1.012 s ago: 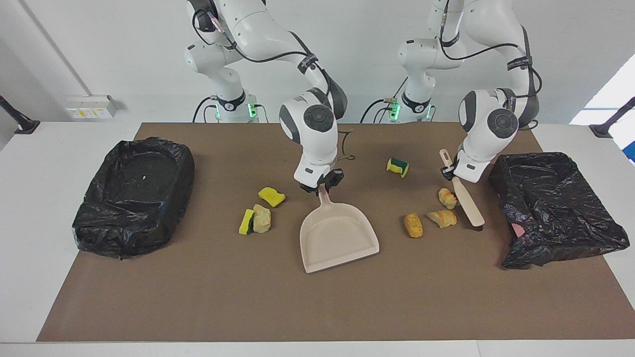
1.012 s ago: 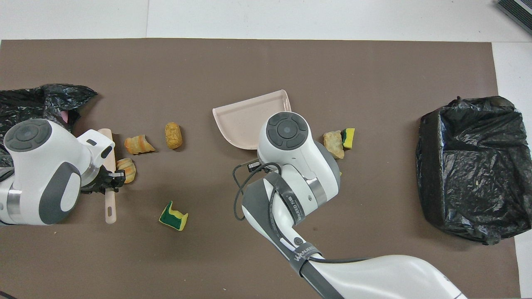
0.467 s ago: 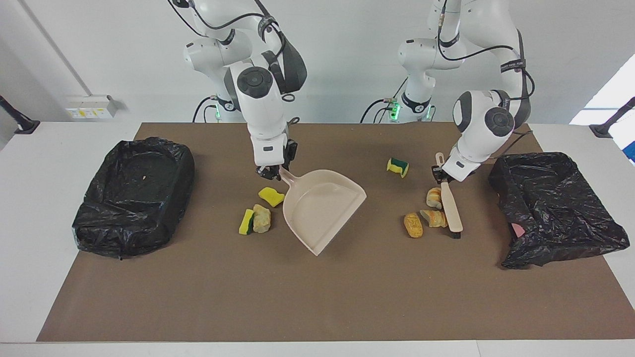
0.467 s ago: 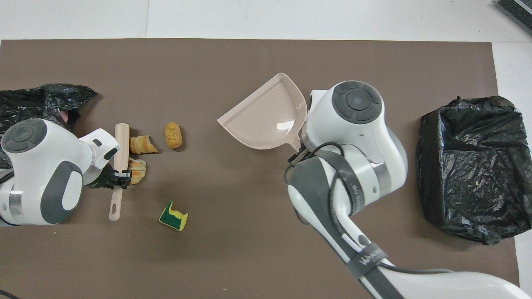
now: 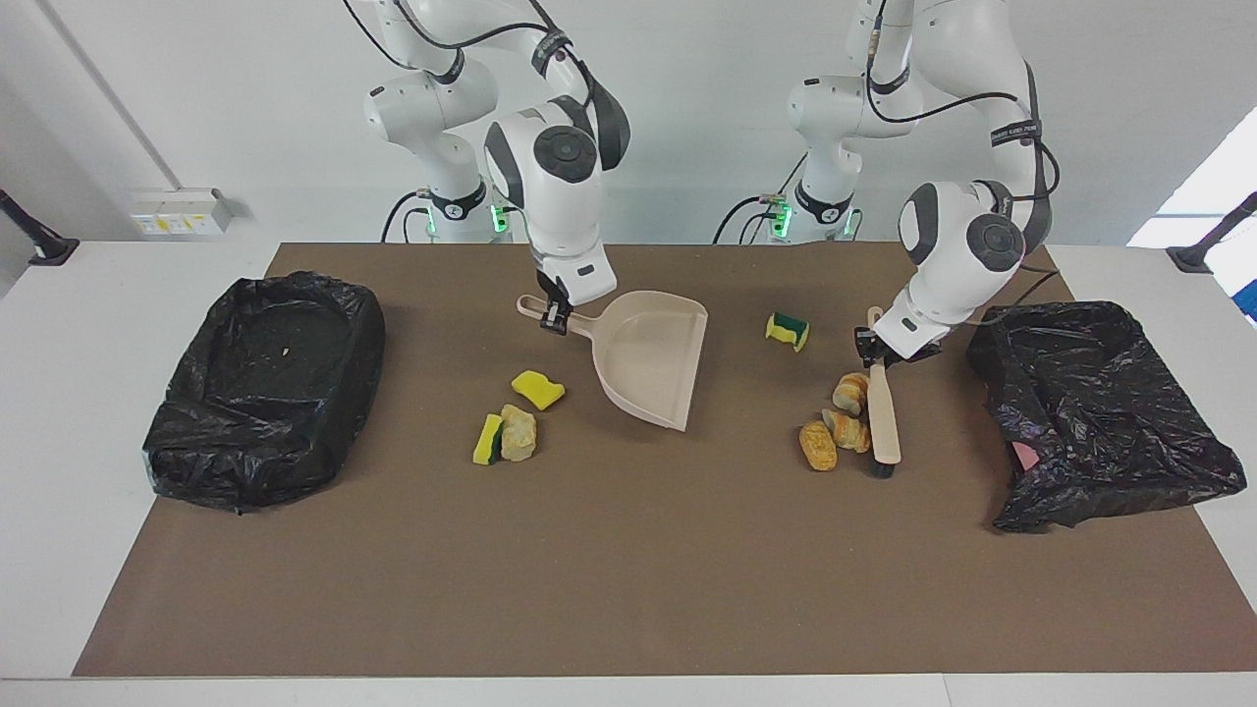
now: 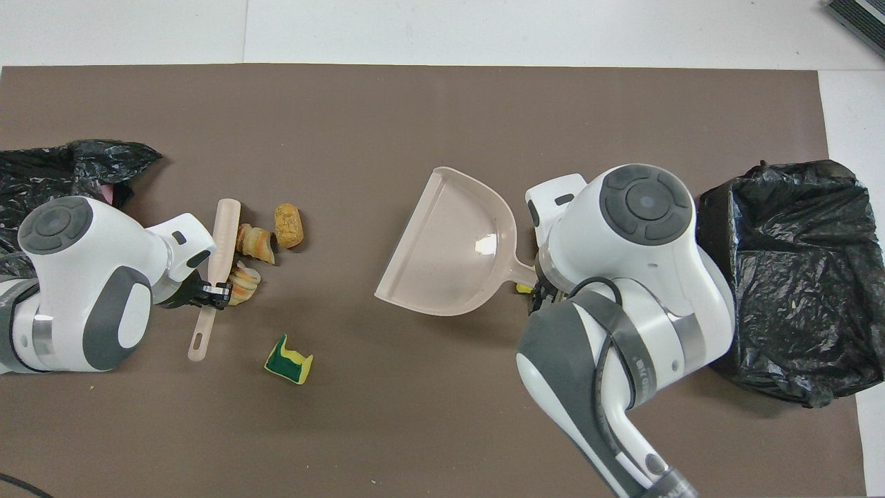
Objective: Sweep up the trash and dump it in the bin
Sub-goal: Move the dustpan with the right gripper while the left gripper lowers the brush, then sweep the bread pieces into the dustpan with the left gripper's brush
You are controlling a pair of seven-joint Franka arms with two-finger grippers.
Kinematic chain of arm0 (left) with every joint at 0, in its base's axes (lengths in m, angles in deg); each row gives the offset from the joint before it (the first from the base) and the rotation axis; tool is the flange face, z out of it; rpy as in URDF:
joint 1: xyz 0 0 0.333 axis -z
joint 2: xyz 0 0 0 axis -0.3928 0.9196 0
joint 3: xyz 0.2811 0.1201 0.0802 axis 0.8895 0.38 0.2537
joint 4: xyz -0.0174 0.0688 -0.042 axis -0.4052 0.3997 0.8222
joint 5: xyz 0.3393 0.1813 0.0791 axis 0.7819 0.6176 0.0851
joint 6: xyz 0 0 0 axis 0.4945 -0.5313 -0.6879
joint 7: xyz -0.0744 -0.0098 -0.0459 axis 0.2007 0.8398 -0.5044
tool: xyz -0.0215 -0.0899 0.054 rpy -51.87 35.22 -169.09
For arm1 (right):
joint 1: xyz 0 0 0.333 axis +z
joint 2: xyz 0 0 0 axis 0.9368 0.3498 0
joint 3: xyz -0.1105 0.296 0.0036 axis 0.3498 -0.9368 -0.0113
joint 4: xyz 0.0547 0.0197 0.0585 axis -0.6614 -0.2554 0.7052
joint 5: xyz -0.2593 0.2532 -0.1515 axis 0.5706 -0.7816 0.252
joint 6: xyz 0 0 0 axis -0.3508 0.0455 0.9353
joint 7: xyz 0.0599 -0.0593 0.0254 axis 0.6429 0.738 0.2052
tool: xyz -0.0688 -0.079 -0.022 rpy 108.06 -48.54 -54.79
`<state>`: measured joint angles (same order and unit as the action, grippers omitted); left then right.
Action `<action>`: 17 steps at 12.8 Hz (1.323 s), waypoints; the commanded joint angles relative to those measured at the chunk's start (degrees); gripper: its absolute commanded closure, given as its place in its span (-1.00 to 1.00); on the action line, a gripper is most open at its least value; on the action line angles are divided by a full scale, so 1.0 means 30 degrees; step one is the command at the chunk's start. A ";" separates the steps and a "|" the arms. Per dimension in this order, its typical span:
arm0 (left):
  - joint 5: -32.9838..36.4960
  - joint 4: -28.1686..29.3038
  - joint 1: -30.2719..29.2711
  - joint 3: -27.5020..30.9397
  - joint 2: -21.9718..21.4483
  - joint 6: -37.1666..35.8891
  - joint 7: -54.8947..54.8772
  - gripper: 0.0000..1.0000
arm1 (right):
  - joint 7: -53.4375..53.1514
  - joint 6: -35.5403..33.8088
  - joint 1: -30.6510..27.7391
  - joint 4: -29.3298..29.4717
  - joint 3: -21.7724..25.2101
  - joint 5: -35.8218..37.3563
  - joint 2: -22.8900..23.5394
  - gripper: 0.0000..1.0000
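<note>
My right gripper [image 5: 556, 316] is shut on the handle of the beige dustpan [image 5: 653, 363], whose mouth faces the left arm's end. My left gripper [image 5: 874, 346] is shut on the handle of the brush [image 5: 884, 412], whose bristles rest on the mat against three pastry pieces of trash [image 5: 848, 429]. A green-and-yellow sponge [image 5: 788, 330] lies nearer the robots than those. Two sponges [image 5: 537, 389] and a bread chunk [image 5: 518, 432] lie beside the dustpan, toward the right arm's end. In the overhead view the right arm hides these; the brush [image 6: 225, 228] and dustpan [image 6: 449, 249] show.
A bin lined with a black bag [image 5: 265, 393] stands at the right arm's end of the brown mat. A second black-bagged bin [image 5: 1100, 412] stands at the left arm's end, close to the brush. The mat [image 5: 628, 589] lies bare farther from the robots.
My right gripper swung the dustpan round and toward the robots, so its mouth now faces the left arm's end. My left gripper swept the brush sideways, bunching the pastry pieces together.
</note>
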<state>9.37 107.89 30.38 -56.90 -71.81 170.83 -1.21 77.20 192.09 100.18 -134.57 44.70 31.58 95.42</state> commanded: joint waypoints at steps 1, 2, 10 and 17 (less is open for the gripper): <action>-0.0400 -0.0260 -0.0104 0.0001 0.0388 0.0255 -0.0893 1.00 | -0.1030 0.1920 0.0324 -0.0998 -0.0066 0.0448 0.0141 1.00; -0.0458 -0.0289 -0.0045 -0.0057 0.0504 0.0168 -0.1097 1.00 | -0.2087 0.2712 0.0879 -0.1028 -0.0038 0.0535 0.0841 1.00; -0.2707 -0.0435 0.3436 -0.0351 0.0593 -0.0887 -0.1304 1.00 | -0.4207 0.4009 0.1881 -0.0999 -0.0037 0.0799 0.2020 1.00; -0.5169 -0.1279 0.7044 -0.1314 0.0329 -0.2290 -0.0081 1.00 | -0.4588 0.3950 0.1881 -0.1000 -0.0037 0.0799 0.2020 1.00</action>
<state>-3.21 106.58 49.84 -60.07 -70.78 166.83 -3.25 65.70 203.26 105.71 -137.43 44.67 32.56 101.19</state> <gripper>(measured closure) 0.744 0.683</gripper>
